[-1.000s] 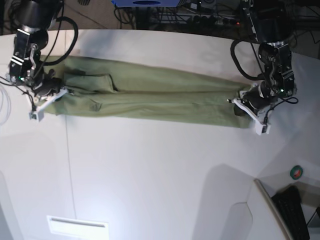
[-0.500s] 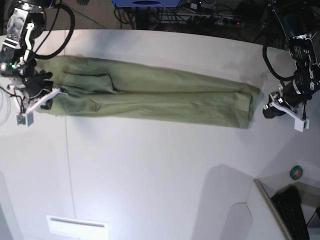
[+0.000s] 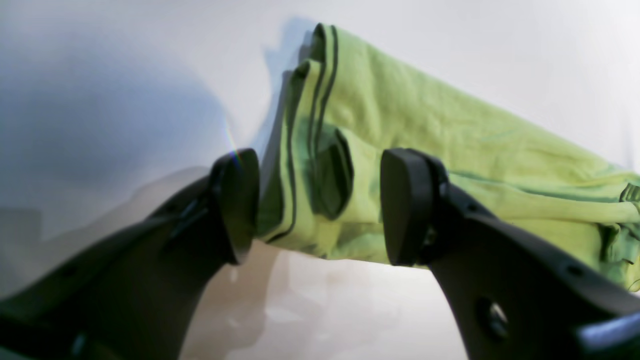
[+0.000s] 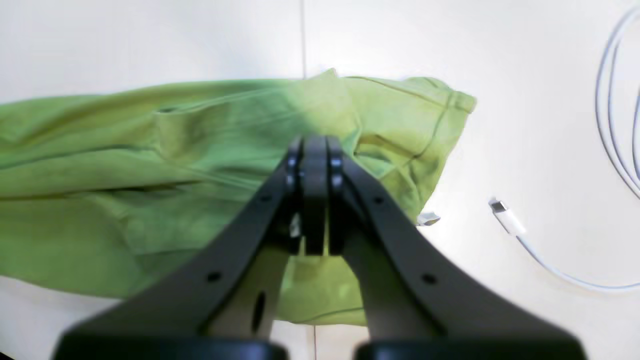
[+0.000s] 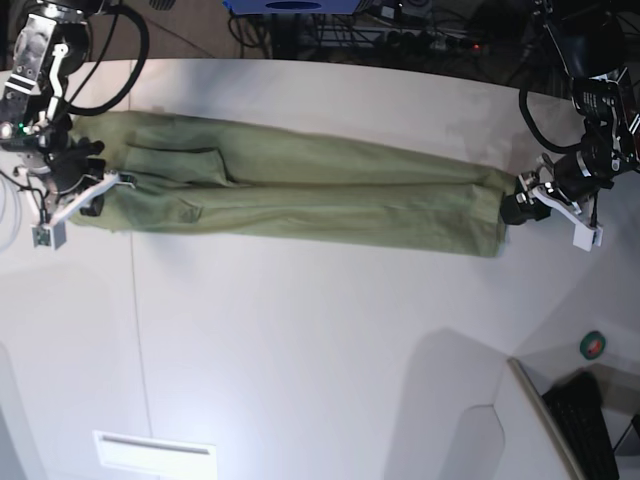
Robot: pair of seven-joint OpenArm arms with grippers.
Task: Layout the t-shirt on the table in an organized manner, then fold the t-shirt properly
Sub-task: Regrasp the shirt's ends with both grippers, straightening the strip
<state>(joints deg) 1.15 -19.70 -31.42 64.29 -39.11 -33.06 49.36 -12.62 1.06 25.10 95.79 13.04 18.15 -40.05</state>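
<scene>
One t-shirt (image 5: 300, 200), two arms.

T-shirt (image 5: 300, 195) plain olive-green, no print; table (image 5: 300, 360) white w/ thin dark seam; cable (image 4: 550, 260) white.

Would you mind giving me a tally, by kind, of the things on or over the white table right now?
Olive-green t-shirt: 1
White cable: 1
Small green-and-red roll: 1
Grippers: 2, the left gripper and the right gripper
Total: 5, all on or over the table
</scene>
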